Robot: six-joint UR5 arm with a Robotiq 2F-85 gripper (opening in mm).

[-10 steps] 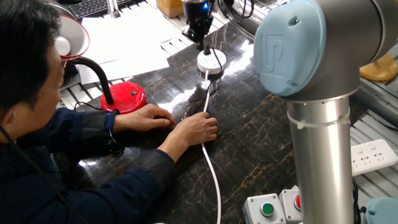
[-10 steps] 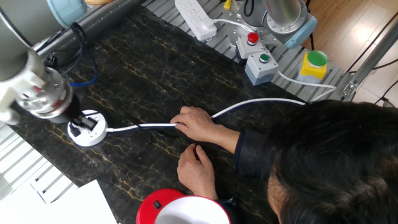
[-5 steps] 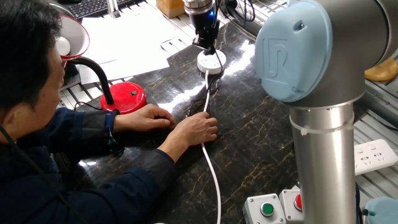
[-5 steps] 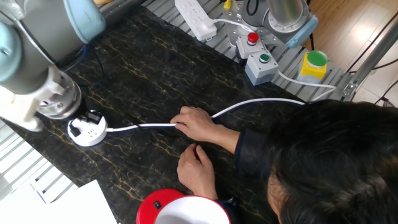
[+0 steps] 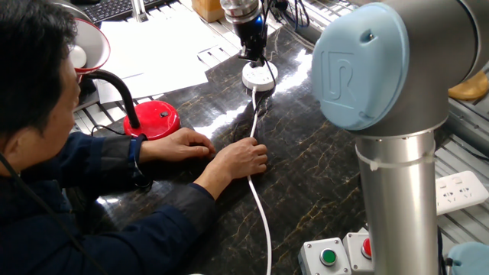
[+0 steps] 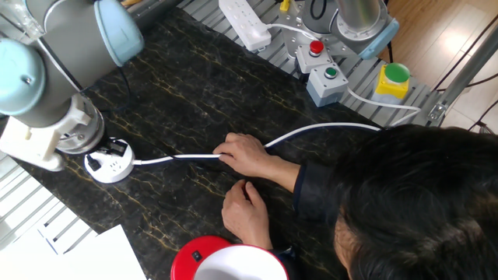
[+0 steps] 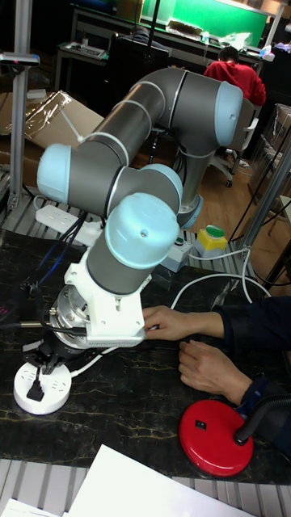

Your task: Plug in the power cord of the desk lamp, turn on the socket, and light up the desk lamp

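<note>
In one fixed view, the gripper (image 5: 253,55) stands straight above the socket (image 5: 259,76), a round white puck at the far side of the dark marbled surface (image 5: 306,153). Its fingers (image 5: 247,52) reach down to the socket's top, but they are dark against a dark wrist and small here, so I cannot tell how far they are spread or whether they pinch anything. The thick white cable (image 5: 258,198) runs from the socket toward the camera, under a person's right hand (image 5: 243,158). The left hand (image 5: 182,143) rests just beside the desk lamp (image 5: 153,118), whose red base sits at the surface's left edge; its shade is partly cut off behind the person's head.

In the other fixed view, the arm's wrist covers the gripper almost wholly; the socket (image 6: 109,162) shows beside it with a small black plug (image 6: 117,146) seated on its top. The fingers are hidden. The power strip (image 6: 244,22) lies at the far edge, and the lamp is cut off at the bottom.

In the tall fixed view, the gripper (image 7: 42,355) hangs just over the socket (image 7: 39,388), near its upper edge. A dark plug (image 7: 35,393) sits in the socket's face. The fingers (image 7: 32,353) look dark and blurred; their opening is not readable. The power cord can be seen in every view.
</note>
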